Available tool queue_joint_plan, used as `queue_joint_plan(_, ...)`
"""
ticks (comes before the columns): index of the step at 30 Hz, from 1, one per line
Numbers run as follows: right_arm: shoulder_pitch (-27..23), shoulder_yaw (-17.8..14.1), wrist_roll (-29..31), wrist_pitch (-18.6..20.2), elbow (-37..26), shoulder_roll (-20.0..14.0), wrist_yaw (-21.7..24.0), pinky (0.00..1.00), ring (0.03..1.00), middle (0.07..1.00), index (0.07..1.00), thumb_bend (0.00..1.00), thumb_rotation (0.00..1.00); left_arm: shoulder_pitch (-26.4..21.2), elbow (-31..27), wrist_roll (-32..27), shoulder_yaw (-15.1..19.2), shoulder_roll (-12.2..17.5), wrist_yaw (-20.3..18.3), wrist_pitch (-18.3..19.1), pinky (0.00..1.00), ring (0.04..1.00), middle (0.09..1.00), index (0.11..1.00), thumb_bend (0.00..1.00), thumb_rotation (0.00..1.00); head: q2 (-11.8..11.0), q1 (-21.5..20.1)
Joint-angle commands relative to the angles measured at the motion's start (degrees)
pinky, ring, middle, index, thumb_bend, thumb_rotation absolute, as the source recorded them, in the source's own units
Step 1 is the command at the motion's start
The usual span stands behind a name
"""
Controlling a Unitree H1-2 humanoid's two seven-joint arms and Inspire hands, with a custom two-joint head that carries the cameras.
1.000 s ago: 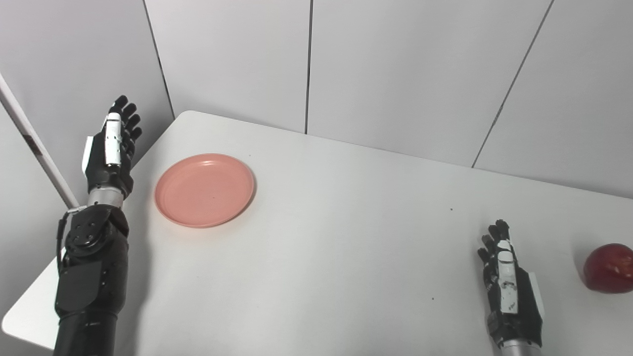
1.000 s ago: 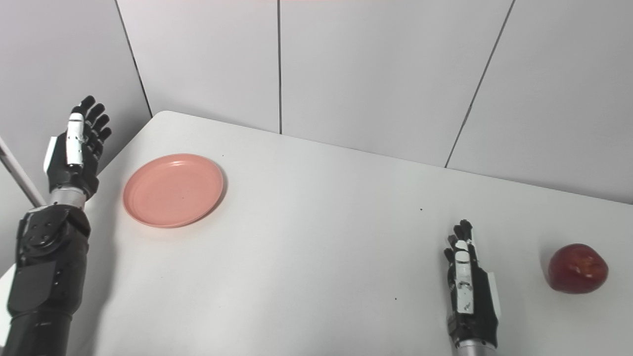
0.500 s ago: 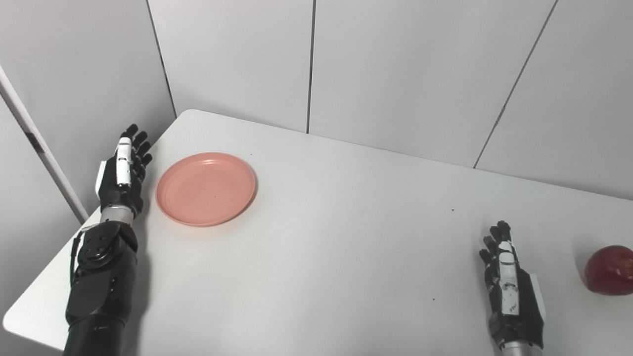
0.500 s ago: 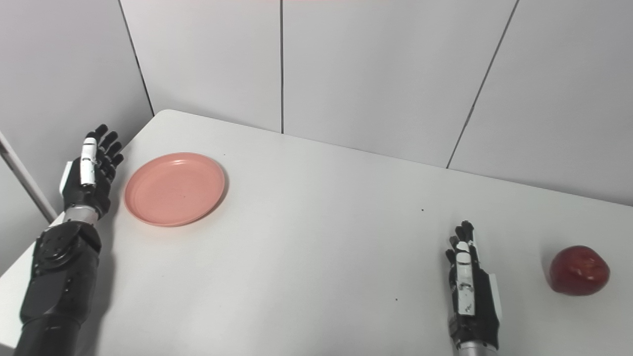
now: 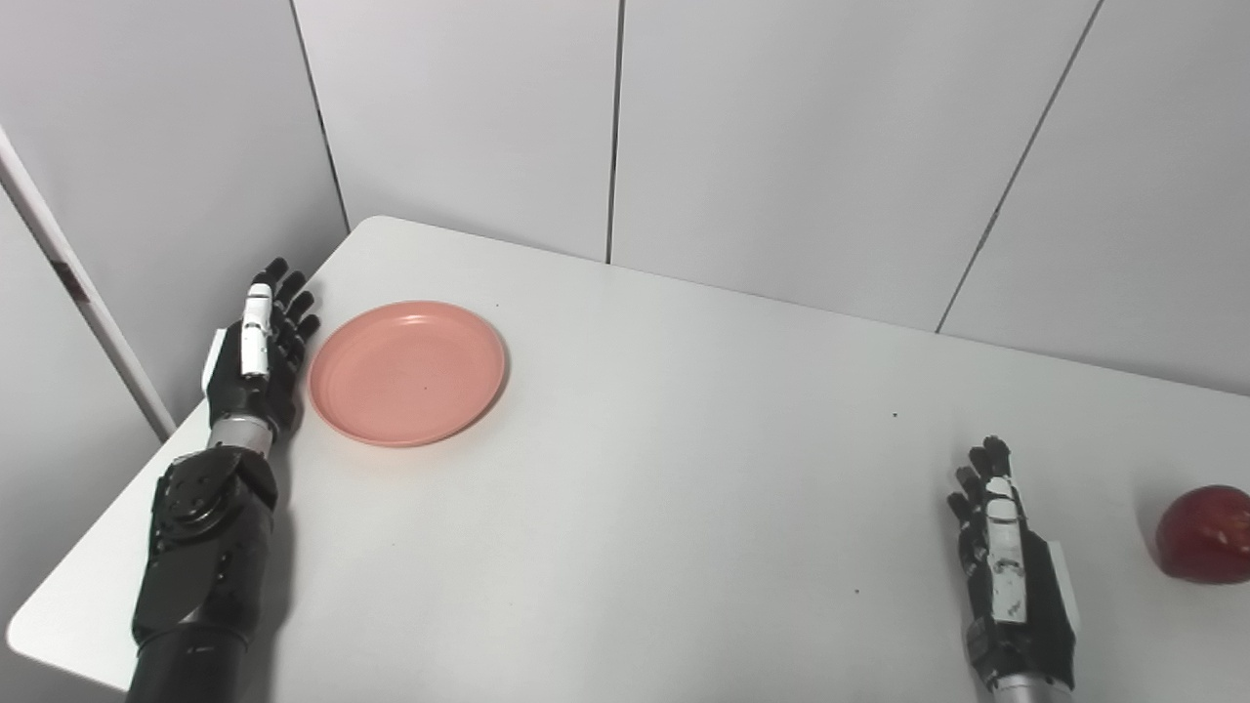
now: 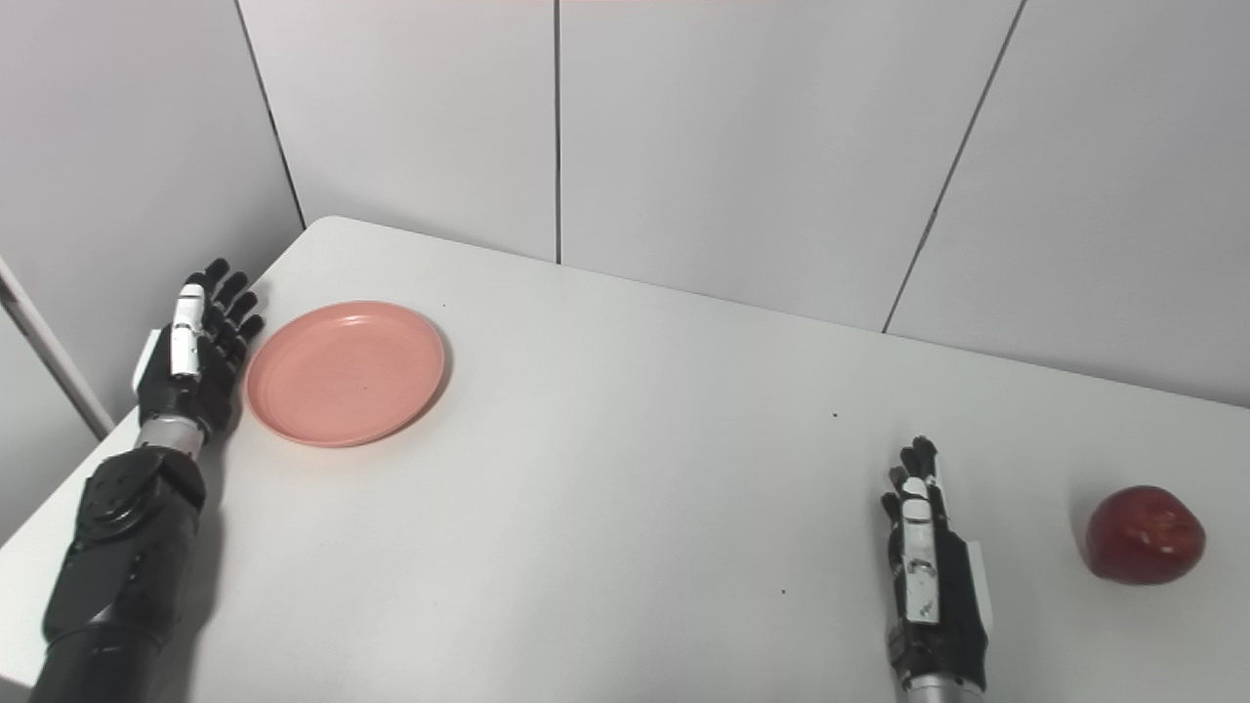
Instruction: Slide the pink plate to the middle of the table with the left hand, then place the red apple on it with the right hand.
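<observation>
A round pink plate (image 5: pixel 408 372) lies empty on the white table (image 5: pixel 664 488) near its far left corner. My left hand (image 5: pixel 256 357) stands edge-on just left of the plate's rim, open, fingers stretched forward, holding nothing; whether it touches the rim I cannot tell. A red apple (image 6: pixel 1145 535) rests at the right side of the table. My right hand (image 6: pixel 928 576) stands open and edge-on on the table, left of the apple and apart from it.
Grey wall panels (image 5: pixel 781 146) stand close behind the table and along its left side. The table's left edge (image 5: pixel 107 527) runs right beside my left forearm. A white strip (image 5: pixel 78 283) leans on the left wall.
My left hand has come down and moved right, from up near the left wall to table height beside the plate's left rim. The plate, apple and right hand have stayed put.
</observation>
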Motion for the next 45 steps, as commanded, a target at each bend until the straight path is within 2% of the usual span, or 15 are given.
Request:
queue_joint_plan(1, -0.7, -0.3, 0.5, -1.7, -1.5, -0.3, 0.3, 1.0, 1.0, 1.0, 1.0, 0.19, 1.0, -1.1, 0.0, -0.7, -0.1, 1.2, -1.0, -1.4, 0.97, 0.967, 0.962, 0.949, 0.31, 1.0, 0.1, 0.0)
queue_joint_plan(6, -0.7, -0.2, 0.0, -1.5, -1.7, -0.3, 0.1, 1.0, 1.0, 1.0, 1.0, 0.19, 1.0, -0.8, 0.7, 0.3, -0.8, 0.9, -1.3, -1.9, 1.0, 0.98, 0.972, 0.958, 0.35, 1.0, 0.1, 0.0)
queue_joint_plan(11, -0.7, -0.3, 0.1, -1.6, -1.7, -0.3, 0.2, 1.0, 1.0, 1.0, 1.0, 0.21, 1.0, -0.7, 2.3, 0.9, -2.0, 0.7, -1.9, -3.5, 1.0, 0.996, 0.985, 0.962, 0.33, 1.0, 0.2, 0.1)
queue_joint_plan(17, -0.7, -0.3, 0.2, -1.3, -1.8, -0.3, 0.1, 1.0, 1.0, 1.0, 1.0, 0.21, 1.0, -0.6, 3.2, 0.5, -3.1, 0.9, -2.3, -3.3, 1.0, 0.988, 0.974, 0.952, 0.37, 1.0, 0.2, 0.0)
queue_joint_plan(22, -0.7, -0.2, 0.1, -1.5, -1.9, -0.3, 0.1, 1.0, 1.0, 1.0, 1.0, 0.2, 1.0, -1.0, 5.4, 0.3, -3.6, 0.8, -3.3, -4.3, 0.99, 0.962, 0.953, 0.936, 0.37, 1.0, 0.4, 0.0)
queue_joint_plan(30, -0.7, -0.4, 0.6, -1.0, -2.2, 0.0, 0.1, 1.0, 1.0, 1.0, 1.0, 0.2, 1.0, -0.5, 3.8, 0.0, -5.4, -0.1, -3.9, -2.5, 0.98, 0.959, 0.957, 0.945, 0.38, 1.0, 0.4, -0.1)
queue_joint_plan(45, -0.9, -0.2, 0.2, -1.3, -1.9, 0.0, 0.1, 1.0, 1.0, 1.0, 1.0, 0.19, 1.0, 1.1, -7.4, 1.3, -8.3, -4.4, -0.2, 5.2, 0.95, 0.943, 0.937, 0.924, 0.34, 1.0, 0.5, -0.5)
